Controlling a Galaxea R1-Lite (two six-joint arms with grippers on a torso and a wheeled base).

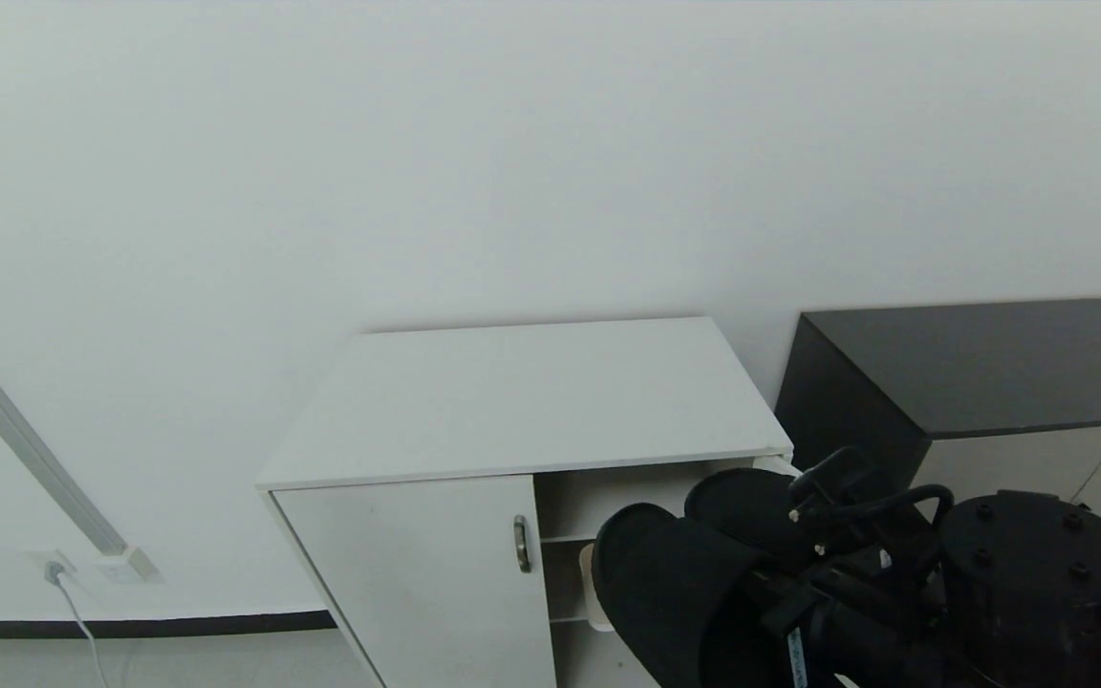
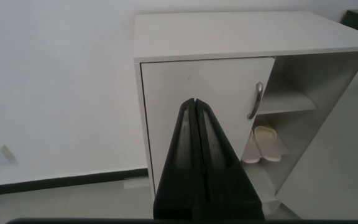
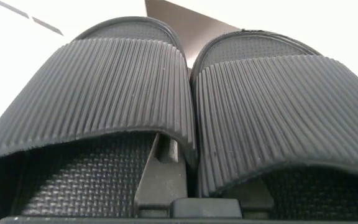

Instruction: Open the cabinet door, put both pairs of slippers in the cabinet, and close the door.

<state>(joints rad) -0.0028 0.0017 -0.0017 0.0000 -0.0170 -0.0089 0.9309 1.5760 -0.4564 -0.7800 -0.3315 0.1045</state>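
Observation:
The white cabinet [image 1: 522, 401] has its left door [image 1: 417, 573] closed, with a metal handle [image 1: 521, 543], and its right half stands open onto shelves. A pale pair of slippers [image 2: 265, 144] lies on a lower shelf inside. My right gripper [image 3: 166, 165] is shut on a pair of black ribbed slippers [image 3: 185, 93]. It holds them side by side in front of the open compartment, where the black slippers [image 1: 684, 564] hide part of the shelves. My left gripper [image 2: 195, 124] is shut on nothing and hangs in front of the closed door [image 2: 197, 81].
A black sideboard [image 1: 990, 363] stands right of the cabinet, with a clear gap between them. A wall socket with a white cable [image 1: 53, 570] and a slanting cable duct [image 1: 15, 430] are on the wall at the left. Bare floor [image 2: 61, 202] lies left of the cabinet.

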